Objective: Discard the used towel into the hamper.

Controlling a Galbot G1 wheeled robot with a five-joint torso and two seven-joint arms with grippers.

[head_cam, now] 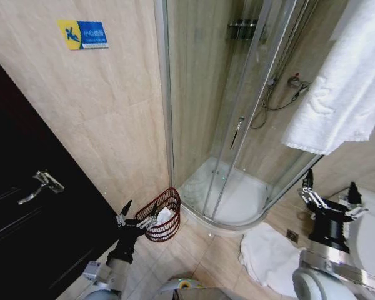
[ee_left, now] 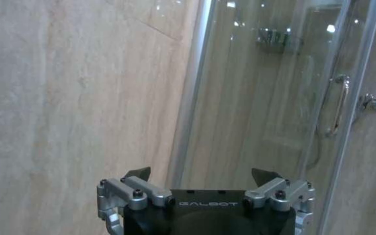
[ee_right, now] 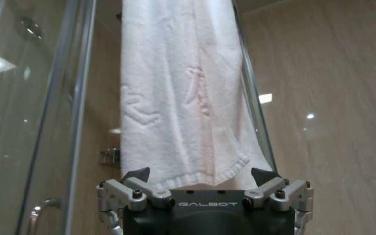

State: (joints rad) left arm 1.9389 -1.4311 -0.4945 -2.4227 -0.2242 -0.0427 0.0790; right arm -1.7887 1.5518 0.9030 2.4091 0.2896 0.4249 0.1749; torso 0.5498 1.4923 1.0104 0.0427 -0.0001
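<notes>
Towel (head_cam: 337, 94): white terry cloth hanging from high up at about 2 o'clock in the head view, beside the glass shower enclosure (head_cam: 237, 125); its hemmed lower edge hangs free. In the right wrist view the same towel (ee_right: 181, 98) drapes straight down, its hem just above the spread fingers.
Handling: soft and limp — it looks light, should bunch under a pinch, and will likely trail and swing once lifted off. Not fragile; the terry should give grip rather than slip.
Where to hold: my judgement is the lower hem or a gathered fold just above it, closest to the right gripper; a pinch on a single thin layer could slide out, so a bunched fold seems safer.
Right gripper (head_cam: 330, 194): at about 4 o'clock, pointing up beneath the towel, fingers apart and grasping nothing. The wrist view shows the right gripper (ee_right: 201, 176) with the hem between and above its tips, whether touching I cannot tell.
Left gripper (head_cam: 136, 215): at about 7 o'clock, low, just beside the hamper, fingers spread and empty — also seen facing the tiled wall (ee_left: 77, 98) from its own wrist, where the left gripper (ee_left: 201, 176) holds nothing.
Hamper (head_cam: 164, 214): reddish-brown ribbed basket on the floor (head_cam: 200, 250) at about 7 o'clock, near the shower corner; something white already lies inside.
Floor cloth (head_cam: 265, 256): a white cloth lies on the floor at about 5 o'clock.
</notes>
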